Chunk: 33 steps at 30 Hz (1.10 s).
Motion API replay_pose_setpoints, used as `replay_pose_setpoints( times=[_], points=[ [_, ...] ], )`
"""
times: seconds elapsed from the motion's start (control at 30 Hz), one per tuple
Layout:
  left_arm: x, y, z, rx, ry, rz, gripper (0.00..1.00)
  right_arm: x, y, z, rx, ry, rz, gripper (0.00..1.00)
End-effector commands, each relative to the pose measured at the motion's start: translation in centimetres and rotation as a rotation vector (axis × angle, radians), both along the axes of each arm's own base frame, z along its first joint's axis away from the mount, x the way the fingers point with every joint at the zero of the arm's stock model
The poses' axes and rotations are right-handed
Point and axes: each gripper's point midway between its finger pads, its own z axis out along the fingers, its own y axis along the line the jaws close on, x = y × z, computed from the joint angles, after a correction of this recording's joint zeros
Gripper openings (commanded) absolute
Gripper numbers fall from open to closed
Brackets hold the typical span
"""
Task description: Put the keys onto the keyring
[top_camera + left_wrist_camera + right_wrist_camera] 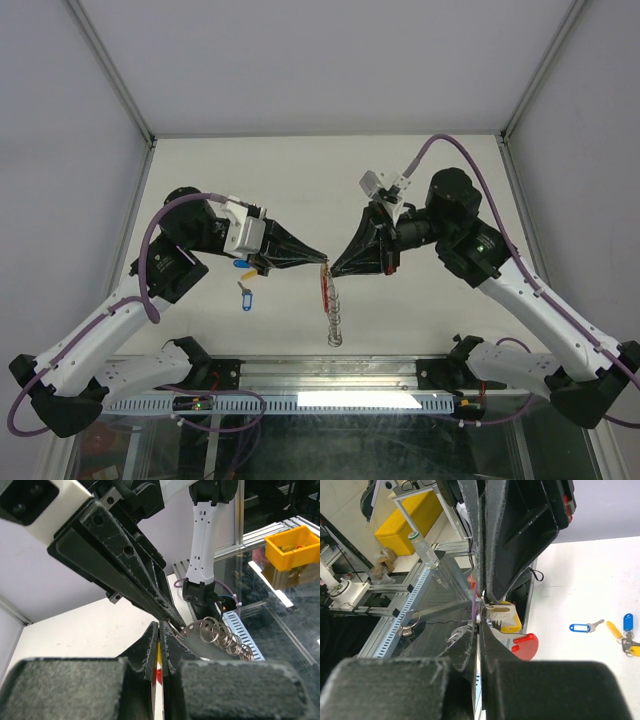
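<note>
Left gripper (319, 260) and right gripper (335, 268) meet tip to tip at the hanging keyring (324, 288)
Left pinches its metal top end; right is pressed together at its top, hold unclear. Two blue keys (245, 298) lie on the table (450, 330), left of the keyring

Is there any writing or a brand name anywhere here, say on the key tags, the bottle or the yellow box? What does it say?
No text can be read in any view.
On the blue key tag: too small to tell whether anything is written.
On the bottle: too blurred to read.
On the yellow bin: no marking shows.
</note>
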Motion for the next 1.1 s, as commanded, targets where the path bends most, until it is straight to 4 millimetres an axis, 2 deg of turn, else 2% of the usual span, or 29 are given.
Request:
replay_pose_setpoints(
  times=[0.0, 0.3, 0.67, 0.83, 1.07],
  points=[
    [-1.5, 0.3, 2.5, -0.054, -0.064, -0.063, 0.0, -0.6, 0.0, 1.2, 0.015, -0.033, 0.026, 0.0],
    [-2.1, 0.2, 2.1, -0.036, -0.051, -0.116, 0.0, -0.6, 0.1, 1.3, 0.009, -0.033, 0.027, 0.0],
    [-1.9, 0.2, 2.0, -0.037, -0.047, -0.102, 0.0, -0.7, -0.4, 1.5, 0.0, -0.1, 0.002, 0.0],
    [-1.6, 0.3, 2.2, -0.042, -0.052, -0.074, 0.0, 0.6, -1.0, 2.2, 0.0, -0.218, -0.105, 0.0],
    [-1.0, 0.6, 2.6, -0.048, -0.061, -0.007, 0.0, 1.2, -2.6, 4.1, 0.128, -0.521, -0.274, 0.0]
  ],
)
